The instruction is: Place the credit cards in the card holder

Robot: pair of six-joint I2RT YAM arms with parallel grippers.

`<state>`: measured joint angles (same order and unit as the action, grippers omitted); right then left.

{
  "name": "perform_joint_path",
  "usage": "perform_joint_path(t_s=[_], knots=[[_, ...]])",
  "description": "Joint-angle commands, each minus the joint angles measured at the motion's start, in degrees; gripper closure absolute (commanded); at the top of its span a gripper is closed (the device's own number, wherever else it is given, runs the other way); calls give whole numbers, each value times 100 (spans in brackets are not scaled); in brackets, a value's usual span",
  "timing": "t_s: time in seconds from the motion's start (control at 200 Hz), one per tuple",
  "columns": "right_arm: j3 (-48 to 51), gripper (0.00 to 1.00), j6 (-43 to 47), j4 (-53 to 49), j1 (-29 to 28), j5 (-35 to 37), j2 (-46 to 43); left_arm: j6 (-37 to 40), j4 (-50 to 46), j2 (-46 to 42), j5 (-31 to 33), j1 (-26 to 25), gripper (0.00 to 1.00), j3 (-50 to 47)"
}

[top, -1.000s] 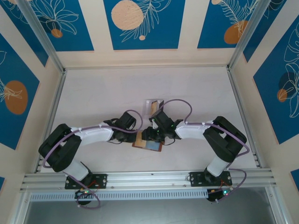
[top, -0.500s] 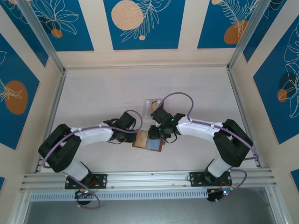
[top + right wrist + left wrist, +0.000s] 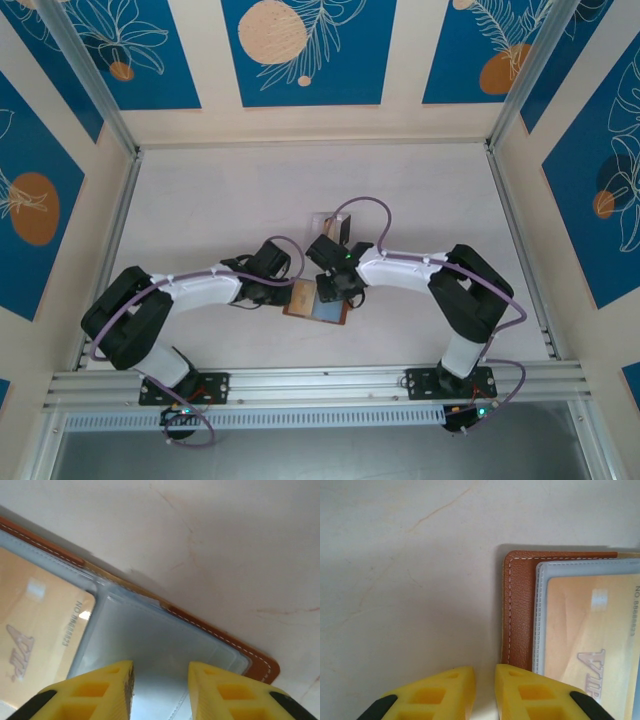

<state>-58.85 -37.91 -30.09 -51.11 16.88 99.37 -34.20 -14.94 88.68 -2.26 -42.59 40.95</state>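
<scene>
The holder (image 3: 318, 308) lies open on the table (image 3: 220, 210), midway between the left and right edges and nearer the near edge, grey-blue pockets facing up. One tan card (image 3: 585, 630) sits inside a clear pocket on its left half; the pocket beside it looks empty. The left gripper (image 3: 485, 672) is at the holder's left edge, its jaws a narrow slit apart with nothing seen between them. The right gripper (image 3: 160, 667) hangs over the right half, jaws parted wider and empty, above the empty pocket. A clear box (image 3: 320, 219) stands just behind the holder, partly hidden by the right arm
</scene>
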Motion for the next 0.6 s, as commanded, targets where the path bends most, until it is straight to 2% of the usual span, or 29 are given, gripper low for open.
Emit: perform_joint_path(t_s=[0.0, 0.07, 0.21, 0.38, 0.595], knots=[[-13, 70, -105, -252, -183, 321, 268, -62, 139, 413, -442, -249, 79, -324], [18, 77, -180, -219, -249, 316, 352, -28, 114, 415, -433, -250, 79, -310], [36, 100, -278, -191, -299, 378, 399, 6, 73, 376, -424, -273, 79, -316], [66, 100, -178, -97, -201, 353, 195, -83, 129, 444, -407, -500, 79, -289], [-50, 100, 247, -201, 189, 353, -175, -532, 446, 533, -458, -871, 79, -243]])
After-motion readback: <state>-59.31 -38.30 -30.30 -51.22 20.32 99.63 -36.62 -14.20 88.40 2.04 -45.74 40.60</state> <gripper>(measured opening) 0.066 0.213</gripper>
